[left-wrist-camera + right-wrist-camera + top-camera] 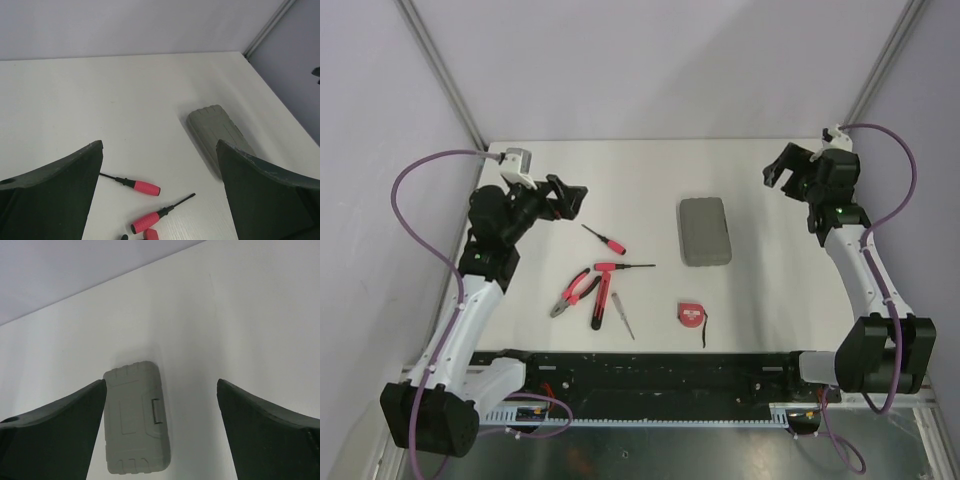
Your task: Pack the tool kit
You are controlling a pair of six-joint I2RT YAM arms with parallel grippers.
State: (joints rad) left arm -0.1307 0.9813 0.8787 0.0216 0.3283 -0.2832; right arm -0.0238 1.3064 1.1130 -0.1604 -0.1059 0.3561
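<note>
The grey case (705, 231) lies shut in the middle of the table; it also shows in the left wrist view (220, 132) and the right wrist view (136, 415), latch to the right. To its left lie a small red-handled screwdriver (605, 240) (137, 185), a second one (620, 267) (155, 217), red-and-black pliers (576, 290), a red-and-black utility knife and a thin driver (625, 320). A red tape measure (691, 314) lies near the front. My left gripper (570, 197) (159, 145) is open and empty above the table's left. My right gripper (782, 170) (161, 382) is open and empty, back right.
The white table (640, 180) is closed in by pale walls at the back and both sides. A black rail (650, 370) with cables runs along the near edge between the arm bases.
</note>
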